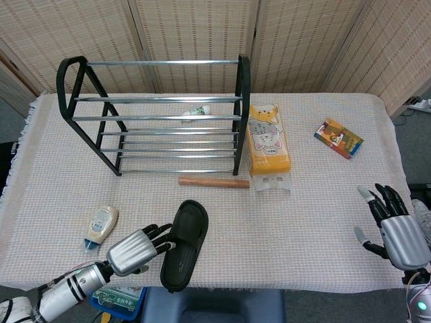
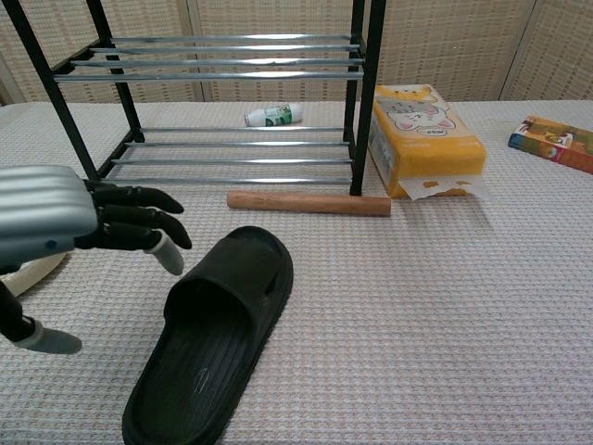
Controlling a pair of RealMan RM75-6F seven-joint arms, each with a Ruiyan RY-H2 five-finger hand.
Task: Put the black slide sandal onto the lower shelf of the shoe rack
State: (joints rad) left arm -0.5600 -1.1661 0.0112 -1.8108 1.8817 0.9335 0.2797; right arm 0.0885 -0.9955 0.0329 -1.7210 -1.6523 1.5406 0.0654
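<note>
Sandal [image 1: 184, 244] at table's near edge [image 1: 222, 281], left hand [image 1: 138, 247] spread beside it, right hand [image 1: 394, 227] open, empty.

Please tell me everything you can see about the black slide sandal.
The black slide sandal looks like matte rubber or foam, with a broad strap over the front and a ribbed footbed. It lies sole-down on the woven cloth near the table's front edge, toe towards the rack. The left robot hand is beside it, fingers spread; contact is unclear.
</note>
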